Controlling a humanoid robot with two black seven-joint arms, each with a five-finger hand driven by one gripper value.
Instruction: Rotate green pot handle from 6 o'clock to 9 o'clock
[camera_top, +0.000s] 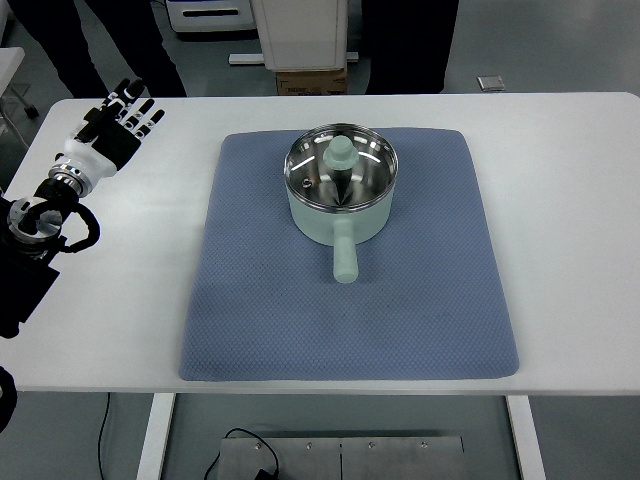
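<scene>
From my seat I see the green pot (340, 195) sitting on the upper middle of a blue quilted mat (350, 290), which lies on the white table (560, 200). A glass lid (341, 170) with a steel rim covers the pot, and its pale green knob (342, 152) stands at the centre. The pot handle (344, 252) sticks straight toward my side of the table, the six o'clock direction, with its rounded end resting over the mat. My left hand (118, 125) is up over the far left corner of the table, its arm coming in from the left edge of the picture, and its black and white fingers (140, 108) are spread and loose, pointing up and to the right, with nothing in them. The hand is well apart from the pot and from the handle, with bare table and the left border of the mat between them; the handle lies to the right of the fingers and nearer to me. I see nothing of my right arm. Beyond the far edge of the table I make out the dark legs of people standing (70, 45), a white machine base (300, 35) and a small cardboard box (311, 80) on the floor.
</scene>
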